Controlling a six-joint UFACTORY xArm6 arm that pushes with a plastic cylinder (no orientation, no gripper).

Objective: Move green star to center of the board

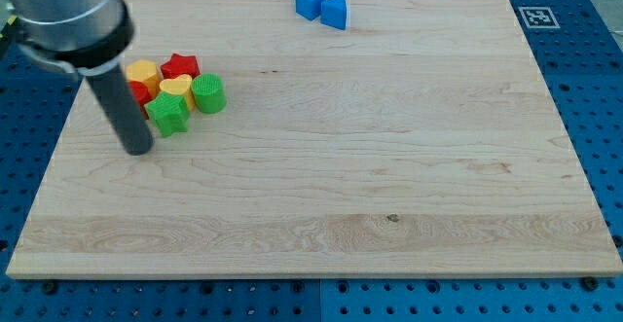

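Resting my tip on the board just left of the green star, touching nothing, no jaws to judge.

we saw a pale wooden board lying on a blue pegboard table, with a small black-and-white marker just off its top right corner. at the view's top edge of the board sat a blue cube touching a blue wedge. near the left edge a tight cluster rested on the wood: a yellow block, a red star, a red block partly hidden, a yellow heart, a green cylinder and a green star. my tip touched the board just left of and below the green star.
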